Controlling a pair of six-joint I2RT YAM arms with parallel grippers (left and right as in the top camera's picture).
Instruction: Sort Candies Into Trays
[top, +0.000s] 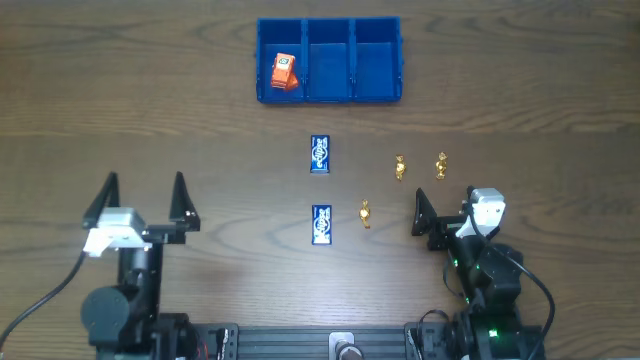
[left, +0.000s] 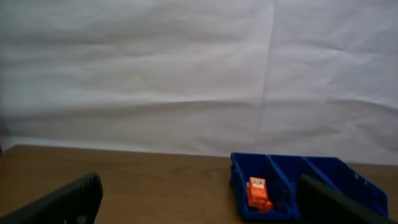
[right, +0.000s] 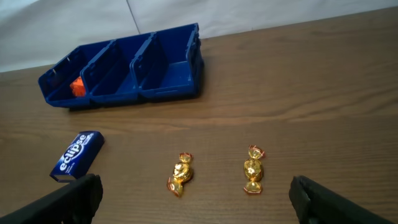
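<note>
Lengthwise, both gum packs point at the tray; both jaws apart.

We count one blue tray, divided into three compartments. In its left compartment we see an orange candy pack. One is certain, and we cannot tell whether a second lies beneath it. We count two blue packs, the near pack farther from the tray and the far pack closer to it. Gold-wrapped candies come to three: the left gold candy, the middle gold candy and the right gold candy. Grippers number two, the left gripper and the right gripper.
</note>
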